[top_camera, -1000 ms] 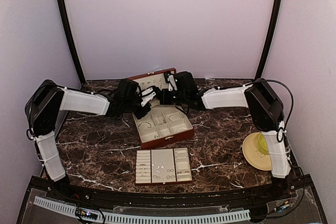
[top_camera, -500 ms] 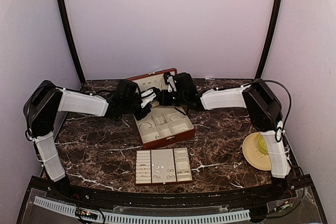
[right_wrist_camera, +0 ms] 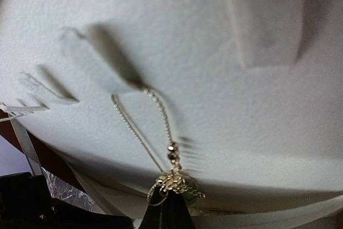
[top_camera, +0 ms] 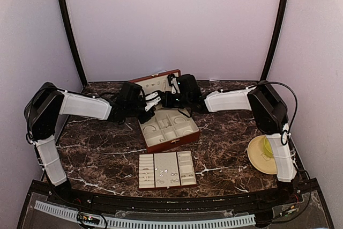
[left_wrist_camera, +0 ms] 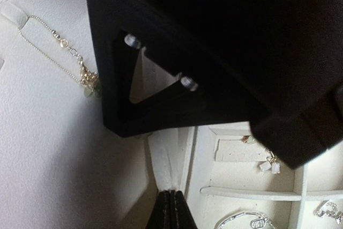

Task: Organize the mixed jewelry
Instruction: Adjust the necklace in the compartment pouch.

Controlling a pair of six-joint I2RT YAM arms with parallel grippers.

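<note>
The mixed jewelry: a gold necklace [right_wrist_camera: 161, 148] hangs on the box lid [top_camera: 156, 83], pinched by the right gripper [right_wrist_camera: 167, 207]; left gripper [left_wrist_camera: 167, 207] jaws closed on the box's white ribbon. Arms barely shift; hanging continues.

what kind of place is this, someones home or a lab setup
Most likely a lab-style robot test booth, not a home: plain white walls enclose a marble-patterned table, where two bolted arms work over a staged jewelry box and ring tray.

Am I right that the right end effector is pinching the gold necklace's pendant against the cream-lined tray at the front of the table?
Not the tray: the right wrist view shows the right end effector at the gold necklace hanging on the red-brown box lid's cream lining.
</note>
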